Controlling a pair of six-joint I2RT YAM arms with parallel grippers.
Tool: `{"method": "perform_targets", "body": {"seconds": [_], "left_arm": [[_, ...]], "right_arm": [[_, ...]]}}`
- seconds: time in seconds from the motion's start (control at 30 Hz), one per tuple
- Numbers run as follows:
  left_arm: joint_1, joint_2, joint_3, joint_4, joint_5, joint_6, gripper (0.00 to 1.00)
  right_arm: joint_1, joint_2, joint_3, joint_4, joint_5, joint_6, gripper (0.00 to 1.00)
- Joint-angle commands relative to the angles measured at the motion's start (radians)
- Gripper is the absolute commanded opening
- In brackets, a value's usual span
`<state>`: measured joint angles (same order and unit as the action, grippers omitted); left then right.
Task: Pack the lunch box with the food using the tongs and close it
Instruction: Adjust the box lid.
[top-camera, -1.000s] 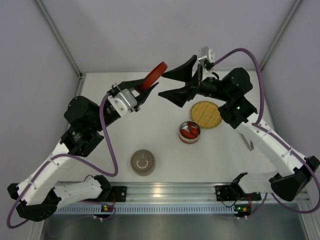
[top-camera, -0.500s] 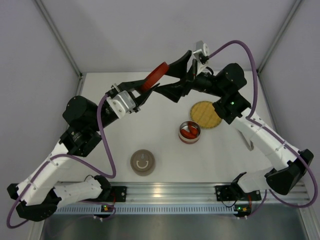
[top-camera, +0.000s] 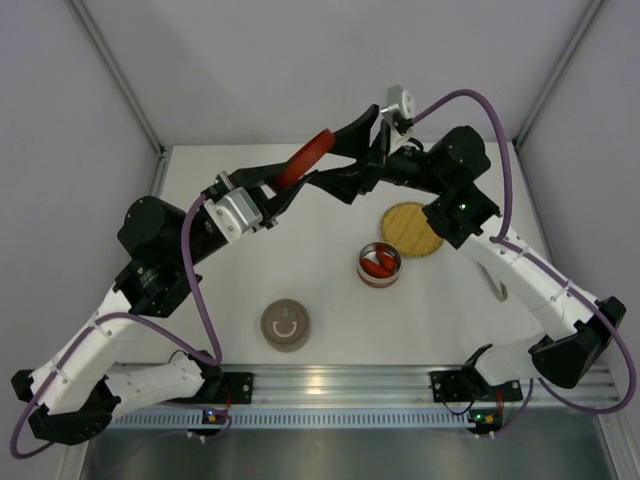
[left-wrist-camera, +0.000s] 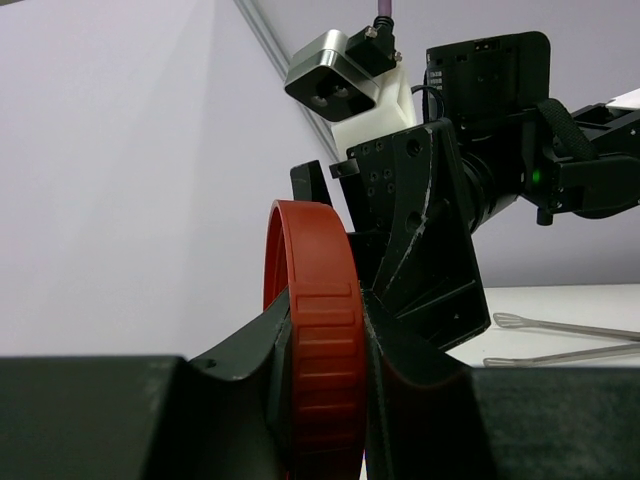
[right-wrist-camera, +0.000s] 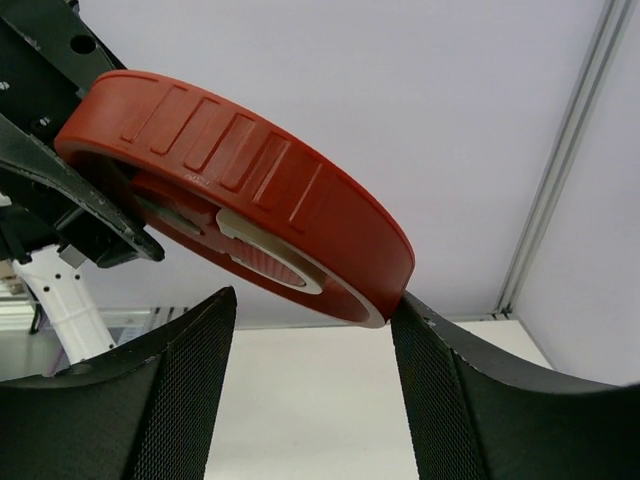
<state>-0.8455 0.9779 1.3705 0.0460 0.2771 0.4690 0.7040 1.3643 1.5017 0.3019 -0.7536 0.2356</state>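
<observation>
Top view with two wrist views. We see the white tabletop (top-camera: 300, 255) closed in by walls on the left, rear (top-camera: 300, 70) and right, with a metal rail (top-camera: 340, 383) along its near edge. Both arms meet above the rear of the tabletop, close to the rear wall.

The left tool (top-camera: 293, 174) is pinched on the rim of a red lid (top-camera: 312, 153) and holds it in the air. From above the lid appears almost edge-on, its long axis rising from near left to far right. The right tool (right-wrist-camera: 312, 300) is spread, its fingers straddling the far end of the lid. In the right wrist view one finger (right-wrist-camera: 450, 380) meets the ribbed rim, while the other stands apart from it.

The lunch box (top-camera: 379, 281) stands uncovered right of centre, with red food (top-camera: 377, 264) inside. It is just beside a yellow woven plate (top-camera: 412, 228), which lies behind it. A grey round container (top-camera: 285, 325) sits nearer the rail, well apart from both. Between it and the lunch box we note bare tabletop.

The tongs (left-wrist-camera: 560, 325) lie flat on the tabletop beyond the right tool. In the left wrist view their long axis runs left to right, with the tips to the left. We can find them only partly in the top view, beside the right arm.
</observation>
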Motion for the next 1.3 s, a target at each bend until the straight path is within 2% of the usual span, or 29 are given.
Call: {"method": "perform_targets", "body": {"seconds": [0.0,0.33,0.47,0.57,0.9,1.1,1.27], "left_arm": [[0.002,0.002,-0.01,0.048,-0.013,-0.01,0.0],[0.002,0.015,-0.017,0.054,-0.032,-0.003,0.0],[0.002,0.018,-0.014,0.071,-0.048,-0.003,0.0],[0.002,0.021,-0.005,0.071,-0.065,0.016,0.0],[0.002,-0.001,-0.017,0.069,-0.113,0.08,0.0],[0.002,-0.002,-0.036,0.077,-0.085,0.085,0.0],[0.002,-0.001,-0.033,0.077,-0.055,0.066,0.0]], "right_arm": [[0.038,-0.063,0.017,0.028,-0.079,-0.09,0.61],[0.038,-0.103,0.002,-0.01,-0.119,-0.145,0.56],[0.035,-0.108,-0.017,-0.061,-0.067,-0.145,0.63],[0.011,-0.117,-0.061,-0.061,-0.01,-0.079,0.63],[-0.008,-0.163,-0.14,-0.028,-0.01,0.02,0.64],[-0.008,-0.116,-0.086,0.026,0.046,0.169,0.76],[-0.006,-0.096,-0.087,0.071,0.046,0.166,0.81]]}}
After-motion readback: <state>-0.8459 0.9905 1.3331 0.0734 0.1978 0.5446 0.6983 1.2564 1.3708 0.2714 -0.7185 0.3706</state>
